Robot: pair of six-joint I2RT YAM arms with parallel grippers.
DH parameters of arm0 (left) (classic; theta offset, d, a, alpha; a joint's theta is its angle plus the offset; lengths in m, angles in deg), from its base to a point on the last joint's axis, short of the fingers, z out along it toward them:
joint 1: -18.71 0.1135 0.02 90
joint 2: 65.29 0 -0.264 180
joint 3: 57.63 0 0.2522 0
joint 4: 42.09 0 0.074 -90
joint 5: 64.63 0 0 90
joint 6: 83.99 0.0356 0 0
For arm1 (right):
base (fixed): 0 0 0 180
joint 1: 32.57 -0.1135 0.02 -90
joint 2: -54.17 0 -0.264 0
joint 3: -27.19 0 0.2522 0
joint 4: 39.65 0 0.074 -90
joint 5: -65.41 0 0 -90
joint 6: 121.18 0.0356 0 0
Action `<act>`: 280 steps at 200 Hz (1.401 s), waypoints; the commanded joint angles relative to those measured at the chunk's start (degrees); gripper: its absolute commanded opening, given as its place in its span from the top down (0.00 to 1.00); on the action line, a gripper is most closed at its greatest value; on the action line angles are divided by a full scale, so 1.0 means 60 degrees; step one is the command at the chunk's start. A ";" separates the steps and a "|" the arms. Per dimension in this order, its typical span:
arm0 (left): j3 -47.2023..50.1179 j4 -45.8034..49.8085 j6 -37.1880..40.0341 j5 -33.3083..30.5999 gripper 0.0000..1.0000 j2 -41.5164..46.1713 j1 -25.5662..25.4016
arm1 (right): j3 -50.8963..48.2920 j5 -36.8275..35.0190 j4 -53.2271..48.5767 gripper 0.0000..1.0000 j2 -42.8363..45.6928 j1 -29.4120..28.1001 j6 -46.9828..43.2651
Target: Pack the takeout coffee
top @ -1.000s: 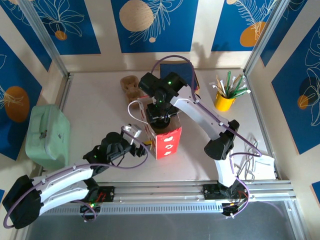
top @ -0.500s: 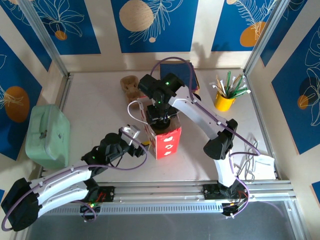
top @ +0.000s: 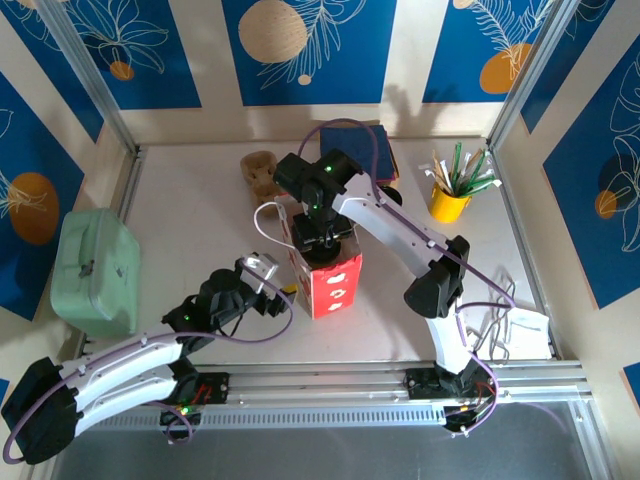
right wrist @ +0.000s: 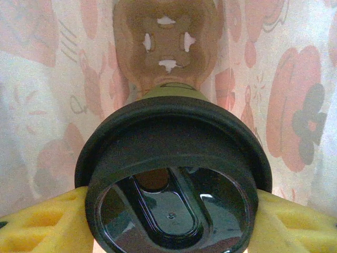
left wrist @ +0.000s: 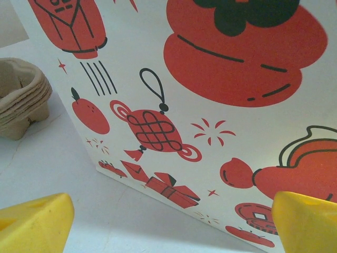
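- Your right fingers [right wrist: 42, 224] are clenched on the coffee cup [right wrist: 174, 158]. One yellow pad presses each side of its black lid.
- The coffee cup hangs upright inside the paper bag [top: 335, 280], with the bag's printed walls around it on all sides. A thin band of its green side shows just past the lid's rim.
- Below the cup, at the bottom of the bag, lies a brown cardboard tray [right wrist: 166, 52] with cut-out holes. You cannot tell from here whether the cup touches it.
- From above, your right arm reaches down into the open top of the bag, which stands upright near the middle of the bench [top: 190, 210].
- Your left fingers [left wrist: 31, 226] are released and spread wide, with nothing between them. They sit well above the bench, just beside the bag's left face and pointing at its red lantern and knot prints, apart from it.
- A stack of cardboard trays [top: 260, 172] stands behind the bag on the left, near it but not touching.
- A yellow cup [top: 448, 203] full of sticks stands well apart at the back right.
- A pale green case [top: 95, 270] sits at the bench's left edge.
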 commanded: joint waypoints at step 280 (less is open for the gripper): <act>-0.0050 -0.0120 0.0120 -0.0273 0.04 -0.0158 -0.0086 | -0.3492 0.0647 0.1767 0.41 0.1499 0.0089 -0.0006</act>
